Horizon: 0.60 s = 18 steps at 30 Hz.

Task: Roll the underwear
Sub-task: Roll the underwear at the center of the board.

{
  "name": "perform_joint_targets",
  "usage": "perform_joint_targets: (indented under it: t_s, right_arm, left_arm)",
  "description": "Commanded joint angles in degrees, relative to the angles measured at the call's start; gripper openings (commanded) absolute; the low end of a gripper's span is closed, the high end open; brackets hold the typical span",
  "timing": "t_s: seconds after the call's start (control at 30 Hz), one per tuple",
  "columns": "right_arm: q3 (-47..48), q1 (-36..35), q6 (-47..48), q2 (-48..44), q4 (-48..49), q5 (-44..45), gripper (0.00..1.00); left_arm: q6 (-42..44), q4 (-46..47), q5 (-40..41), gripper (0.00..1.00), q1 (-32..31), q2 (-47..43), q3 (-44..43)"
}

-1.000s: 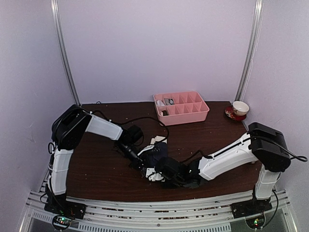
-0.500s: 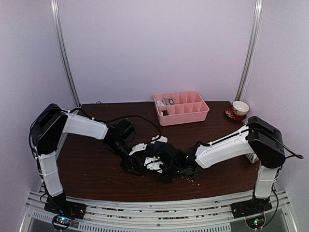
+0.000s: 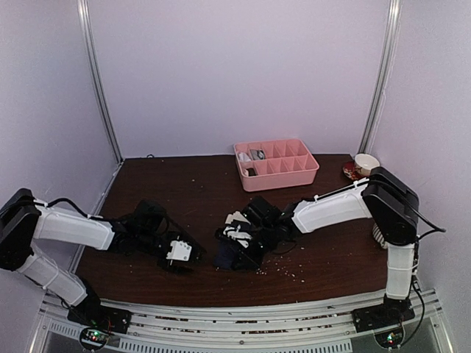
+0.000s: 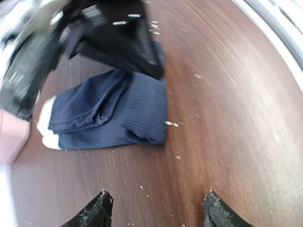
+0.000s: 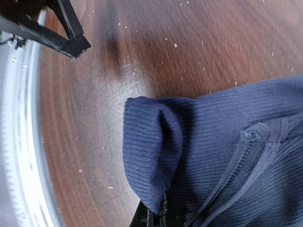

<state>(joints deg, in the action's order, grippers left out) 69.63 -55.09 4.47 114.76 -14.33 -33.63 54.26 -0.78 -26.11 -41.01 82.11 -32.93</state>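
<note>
The right gripper is pinched shut on a folded edge of the navy ribbed-cloth underwear. The underwear lies on the dark brown wooden surface at the centre of the top view. Its cream-white waistband points to the left of the left wrist view. The left gripper stands wide open and empty, well apart at the lower left of the top view.

The step in hand looks to be starting the roll from the pinched fold. To do it well, the right gripper should turn that fold over low and tight toward the waistband, without lifting the cloth off the surface. The left gripper would best come in to pin the far edge, so the layers neither slide nor unfold.
</note>
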Motion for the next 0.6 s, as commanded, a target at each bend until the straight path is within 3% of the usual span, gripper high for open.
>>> perform_joint_targets:
  t_s: [0.0,0.2,0.57]
  right_arm:
    - [0.7,1.7,-3.1,2.9,-7.4,-8.3,0.0]
    - [4.1,3.5,-1.4,5.8,-11.1,-9.4,0.0]
    - [5.1,3.9,-0.4,6.6,-12.9,-8.3,0.0]
  left_arm:
    - [11.3,19.8,6.3,0.68,-3.3,-5.2,8.5]
    - [14.4,25.3,12.4,0.67,-10.9,-5.3,10.2]
    - [19.7,32.1,26.2,0.62,-18.5,9.1,7.1]
